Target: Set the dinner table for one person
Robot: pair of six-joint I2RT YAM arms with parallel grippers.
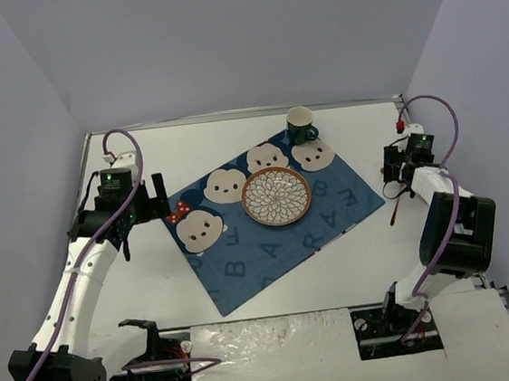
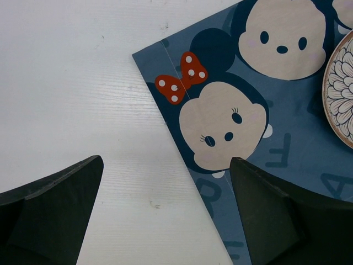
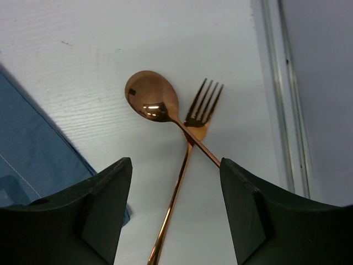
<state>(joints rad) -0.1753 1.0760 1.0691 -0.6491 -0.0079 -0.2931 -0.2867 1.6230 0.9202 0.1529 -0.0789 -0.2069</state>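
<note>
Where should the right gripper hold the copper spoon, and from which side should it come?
Probably its handle, just beyond where the copper spoon crosses the copper fork, away from the bowl. The right gripper should come straight down, fingers closing across the thin handle. The spoon lies flat on the dinner table and seems to rest over the fork, so it should lift free.

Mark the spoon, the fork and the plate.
spoon [image 3: 151,98], right wrist view, middle of its bowl.
fork [image 3: 197,122], right wrist view, base of its tines.
plate [image 1: 276,195], top external view, centre of its face.
</note>
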